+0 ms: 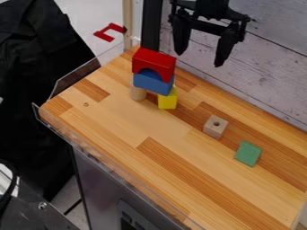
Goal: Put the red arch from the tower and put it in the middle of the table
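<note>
The red arch (153, 63) lies on top of a small tower at the back left of the wooden table (144, 166). Directly under it is a blue block (153, 82), which rests on a round natural-wood block (138, 92) and a yellow block (168, 99). Above the table's back edge, up and to the right of the tower, hangs the black gripper (199, 56). Its two fingers are spread wide apart with nothing between them, and it touches no block.
A natural-wood cube with a hole (216, 126) sits right of the tower, and a green block (247, 153) lies farther right. A clear guard (75, 77) edges the table's left side. Behind the back edge stands a whitish plank wall (269, 67).
</note>
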Controlling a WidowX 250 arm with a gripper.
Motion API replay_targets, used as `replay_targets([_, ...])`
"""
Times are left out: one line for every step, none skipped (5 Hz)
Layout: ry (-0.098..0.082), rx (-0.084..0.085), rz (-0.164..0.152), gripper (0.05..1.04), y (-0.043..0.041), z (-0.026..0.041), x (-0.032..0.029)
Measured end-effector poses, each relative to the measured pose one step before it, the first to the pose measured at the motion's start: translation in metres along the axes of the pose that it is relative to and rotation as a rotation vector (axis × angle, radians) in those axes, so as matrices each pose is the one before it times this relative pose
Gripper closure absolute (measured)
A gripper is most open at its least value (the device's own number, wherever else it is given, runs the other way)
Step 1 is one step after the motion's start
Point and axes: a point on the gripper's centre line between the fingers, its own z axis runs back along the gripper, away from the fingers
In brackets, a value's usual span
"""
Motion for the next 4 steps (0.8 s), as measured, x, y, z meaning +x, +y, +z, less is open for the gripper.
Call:
replay_targets([0.0439, 0.0071, 0.0043, 0.084, 0.00073, -0.01342, -0.00265])
replay_targets([-0.0232, 0.0326, 0.2390, 0.084, 0.00547, 0.00012, -0.00308])
replay_targets([-0.0570, 0.0215, 0.1880, 0.083, 0.00632, 0.01021, 0.00053])
replay_targets([-0.0087, 0.0225, 0.0778, 0.084, 0.00620, 0.00148, 0.00200])
